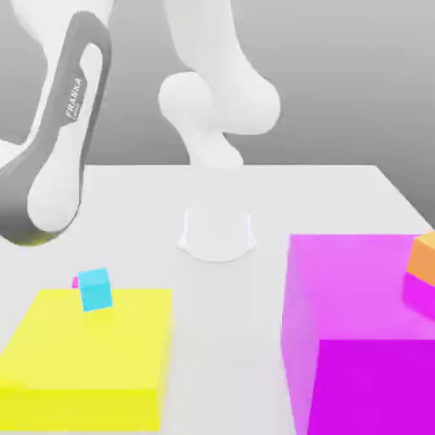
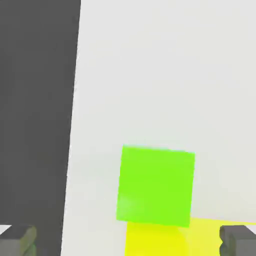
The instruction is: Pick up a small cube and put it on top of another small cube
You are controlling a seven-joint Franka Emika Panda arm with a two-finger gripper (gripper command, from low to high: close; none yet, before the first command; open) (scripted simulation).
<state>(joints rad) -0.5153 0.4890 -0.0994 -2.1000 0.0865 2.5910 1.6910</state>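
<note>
Lying beyond the end effector's (image 2: 128,241) open fingers: green cube (image 2: 156,186).

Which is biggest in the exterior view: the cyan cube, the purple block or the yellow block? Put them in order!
1. Purple block
2. Yellow block
3. Cyan cube

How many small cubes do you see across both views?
3: the green cube, in the hand view; the cyan cube, by the yellow block's far edge; the orange cube, on the magenta block. Others may be hidden.
</note>
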